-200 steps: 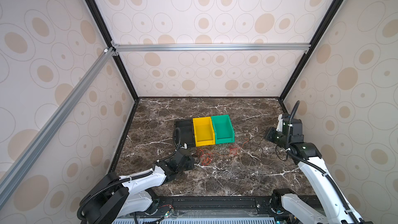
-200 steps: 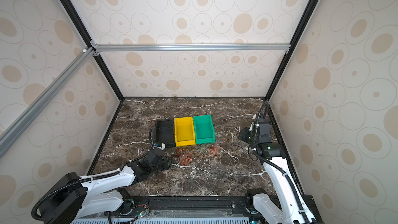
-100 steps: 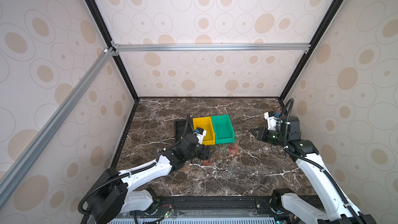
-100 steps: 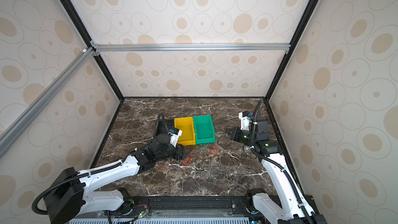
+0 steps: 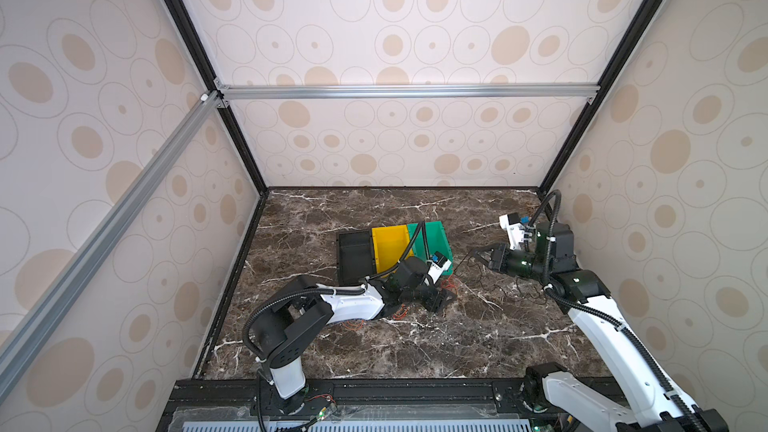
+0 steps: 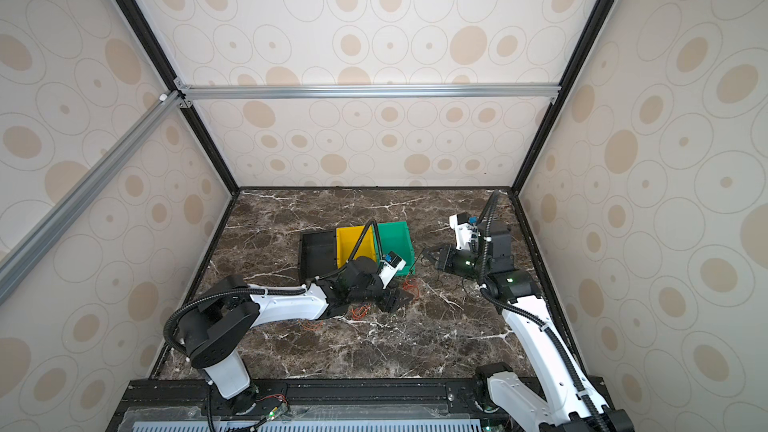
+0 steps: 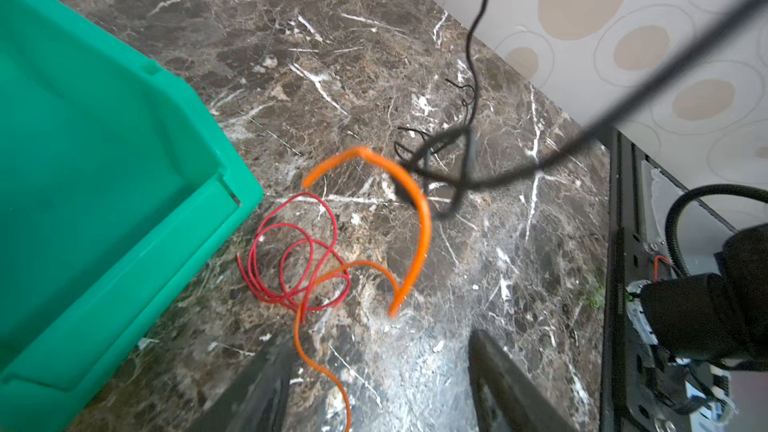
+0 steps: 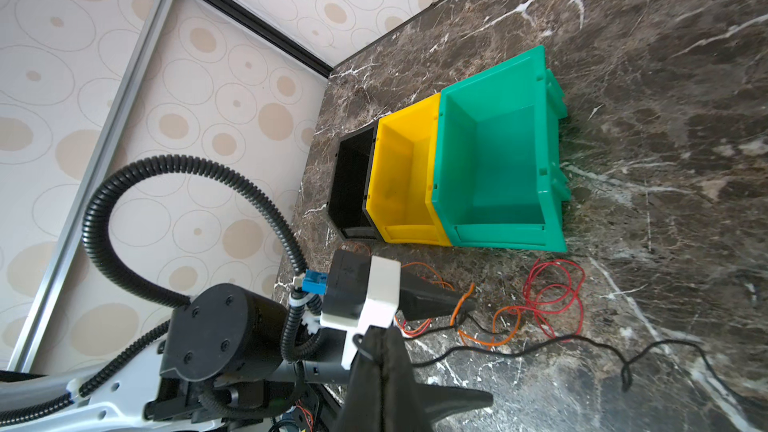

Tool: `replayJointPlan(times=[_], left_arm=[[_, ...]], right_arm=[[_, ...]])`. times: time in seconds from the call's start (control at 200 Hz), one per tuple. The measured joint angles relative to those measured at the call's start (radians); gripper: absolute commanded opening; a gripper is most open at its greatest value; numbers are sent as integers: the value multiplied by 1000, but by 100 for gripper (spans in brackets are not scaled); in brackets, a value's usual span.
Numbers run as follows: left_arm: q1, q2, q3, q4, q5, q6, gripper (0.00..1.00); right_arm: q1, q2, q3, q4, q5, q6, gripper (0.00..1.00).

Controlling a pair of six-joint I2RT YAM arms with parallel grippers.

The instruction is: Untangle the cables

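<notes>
Now that my left jaws have swung from beside the black bin (image 5: 353, 251) to just below the green bin (image 5: 438, 238), mid-frame in a top view, they stand well apart and hold nothing; the orange cable (image 7: 419, 218) runs loose between them, the red cable (image 7: 291, 259) coiled beside it on the counter (image 5: 415, 347). My right jaws, clamped on the black cable (image 7: 473, 56), have lifted it, so I judge that strand is peeling free of the heap
</notes>
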Motion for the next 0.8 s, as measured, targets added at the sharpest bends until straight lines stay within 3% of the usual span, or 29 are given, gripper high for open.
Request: replayJointPlan(times=[0.25,0.31,0.4,0.46,0.8], left_arm=[[1,23,0,124,-2,-22,45],[2,31,0,144,-4,-27,36],[5,37,0,154,-8,-35,13],[8,37,-2,153,-19,-45,5],[93,-88,-174,129,-112,-146,2]], right_arm=[[0,1,-5,5,-8,2,0],[0,1,-7,9,-8,2,0],[0,4,-10,7,-3,0,0],[1,4,-10,-2,24,-3,0],[-56,-57,-9,-117,392,-29,0]])
